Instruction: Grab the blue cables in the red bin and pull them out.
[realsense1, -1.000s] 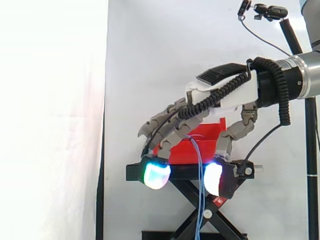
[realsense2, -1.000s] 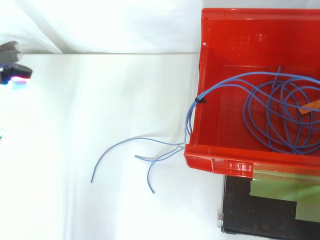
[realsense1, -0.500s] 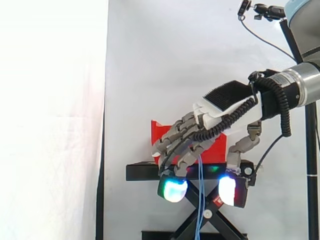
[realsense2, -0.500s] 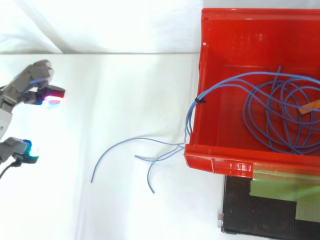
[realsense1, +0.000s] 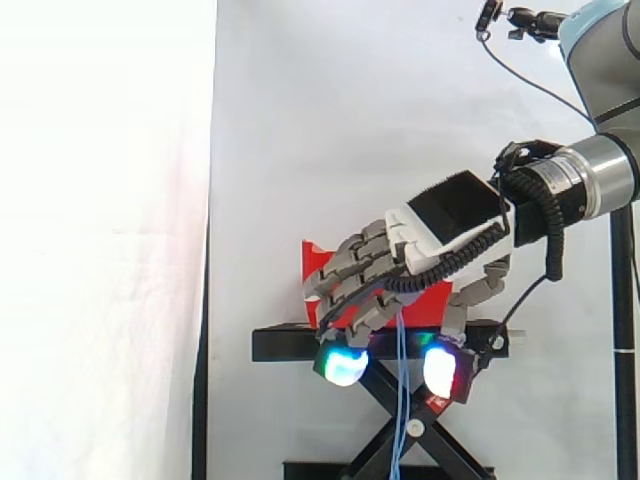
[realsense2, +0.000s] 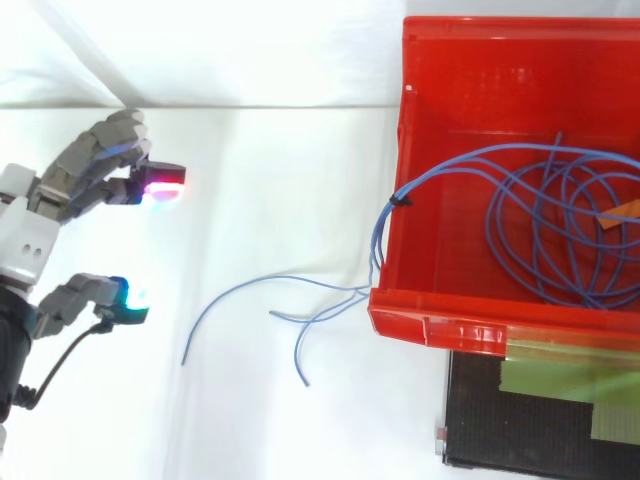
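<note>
Top view, left edge: robot hand (realsense2: 28, 232) is spread wide, fingers loosely bent, holding nothing. Fingertips (realsense2: 165, 187) glow magenta on the upper side and cyan on the lower. The hand is well apart from the thin blue cables (realsense2: 377, 245).

Loose cable ends lie on the white surface between the hand and the red plastic bin (realsense2: 440, 322). The bundle climbs over the bin's left wall, cinched by a small black tie (realsense2: 399, 202) at the rim. The rest is coiled on the bin floor, right half. The bin sits on the black scissor stand (realsense2: 470, 425), whose corner shows bottom right.

Side view: hand (realsense1: 415, 232) is in front of the bin (realsense1: 318, 268), pads hanging at stand-top (realsense1: 285, 343) level. Cable strands (realsense1: 400, 410) hang straight down past the stand, lined up between the glowing pads in this view.
</note>
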